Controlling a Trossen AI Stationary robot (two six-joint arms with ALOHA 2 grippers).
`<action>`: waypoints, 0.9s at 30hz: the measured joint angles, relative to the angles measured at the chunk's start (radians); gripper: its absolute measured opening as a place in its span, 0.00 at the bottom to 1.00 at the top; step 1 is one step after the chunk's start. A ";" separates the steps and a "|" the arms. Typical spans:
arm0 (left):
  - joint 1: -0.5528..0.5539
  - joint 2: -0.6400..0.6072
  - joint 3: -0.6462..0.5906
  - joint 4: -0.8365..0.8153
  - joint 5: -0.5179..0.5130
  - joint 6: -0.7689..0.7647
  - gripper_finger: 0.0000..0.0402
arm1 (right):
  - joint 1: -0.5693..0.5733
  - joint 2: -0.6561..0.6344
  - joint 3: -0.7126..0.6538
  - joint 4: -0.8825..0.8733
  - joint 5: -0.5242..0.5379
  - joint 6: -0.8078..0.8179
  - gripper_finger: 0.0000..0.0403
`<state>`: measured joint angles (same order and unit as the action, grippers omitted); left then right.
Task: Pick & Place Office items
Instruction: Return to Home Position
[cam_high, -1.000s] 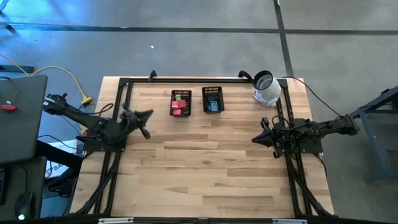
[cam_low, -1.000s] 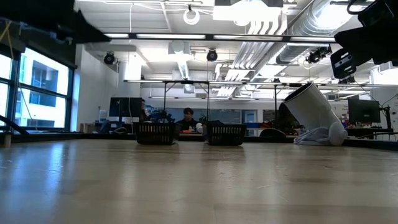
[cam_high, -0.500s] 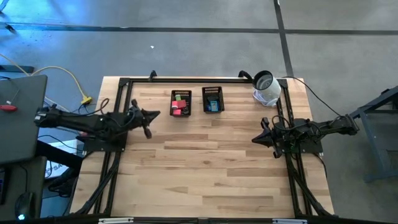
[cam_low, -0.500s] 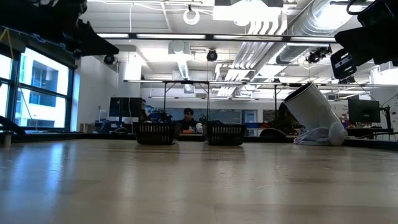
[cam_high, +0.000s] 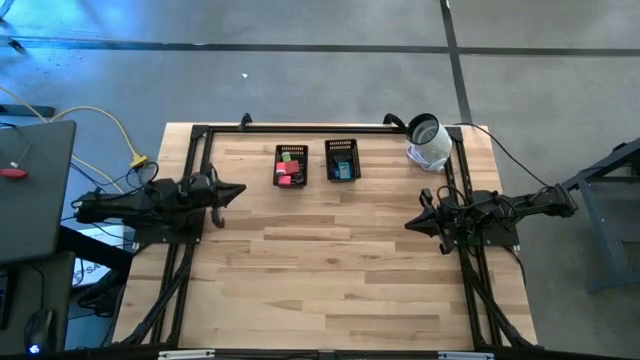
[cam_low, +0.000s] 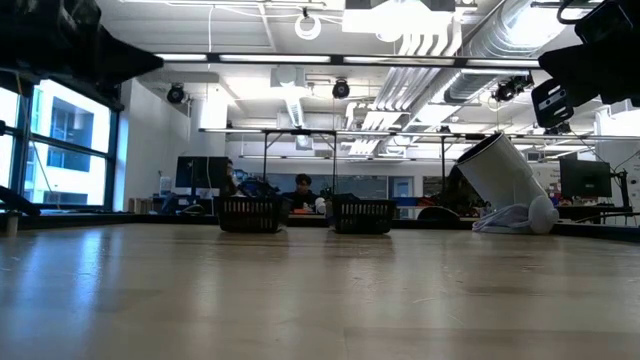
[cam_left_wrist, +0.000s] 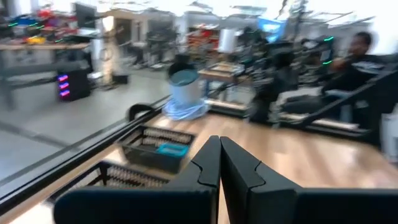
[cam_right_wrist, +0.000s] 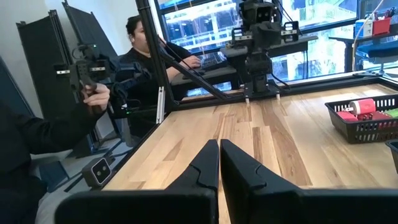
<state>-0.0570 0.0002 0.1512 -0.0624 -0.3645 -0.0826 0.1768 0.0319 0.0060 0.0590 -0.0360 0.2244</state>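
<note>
Blocky office items (cam_high: 291, 171) in two black rectangular mesh trays (cam_high: 277, 160), upper centre of the high view.
Left gripper (cam_high: 240, 189) at mid-left and right gripper (cam_high: 407, 224) at mid-right hover over the pale plank table (cam_high: 330, 265), their dark angular jaws pressed together.

A: What sort of place?
B: Robotics lab: open ceiling w/ bare ducts (cam_low: 440, 40), benches (cam_left_wrist: 37, 45) w/ gear, monitors (cam_low: 585, 178), concrete floor (cam_high: 300, 80) (dark seams across it), a person (cam_right_wrist: 146, 50) seated nearby.
</note>
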 joint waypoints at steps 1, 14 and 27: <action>0.000 0.001 0.001 -0.001 0.027 0.000 0.00 | 0.000 0.000 0.000 0.000 0.000 0.000 0.01; -0.001 0.004 0.002 -0.081 0.361 -0.096 0.00 | 0.000 0.000 0.000 -0.002 0.003 0.017 0.01; -0.001 0.004 0.002 -0.275 0.292 -0.226 0.00 | 0.000 0.000 0.000 -0.002 0.008 0.045 0.01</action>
<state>-0.0576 0.0044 0.1532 -0.3378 -0.0728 -0.3084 0.1768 0.0322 0.0061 0.0570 -0.0282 0.2693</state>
